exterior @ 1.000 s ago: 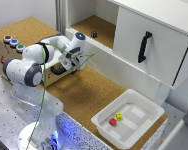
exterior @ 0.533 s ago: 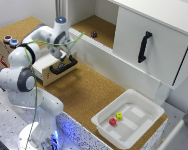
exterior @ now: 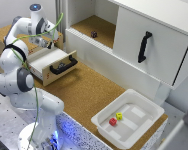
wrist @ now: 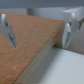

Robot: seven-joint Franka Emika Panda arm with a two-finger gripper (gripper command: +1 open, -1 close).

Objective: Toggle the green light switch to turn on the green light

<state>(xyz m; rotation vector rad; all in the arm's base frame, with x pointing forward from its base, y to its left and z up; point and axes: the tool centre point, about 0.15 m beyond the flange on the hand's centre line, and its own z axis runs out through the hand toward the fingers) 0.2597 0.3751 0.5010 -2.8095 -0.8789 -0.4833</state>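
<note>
The green light switch does not show in either view; the arm covers the raised cork ledge [exterior: 4, 32] at the exterior view's far left. My gripper [exterior: 48, 45] hangs above the back edge of the open white drawer [exterior: 41, 59], beside that ledge. In the wrist view the gripper [wrist: 38, 44] is open, its two fingers [wrist: 8, 31] spread wide with nothing between them. Below them lie a cork surface [wrist: 30, 45] and a white edge [wrist: 55, 62].
The drawer has a black handle [exterior: 64, 65]. A white cabinet door with a black handle [exterior: 144, 46] fills the exterior view's right. A small dark object [exterior: 94, 34] sits in the cork-lined recess. A white bin [exterior: 144, 107] holds a red block [exterior: 113, 121] and a yellow block [exterior: 119, 116].
The arm has swung toward the exterior view's left and back, carrying the gripper from over the drawer front to its back edge near the ledge. The gripper stays open.
</note>
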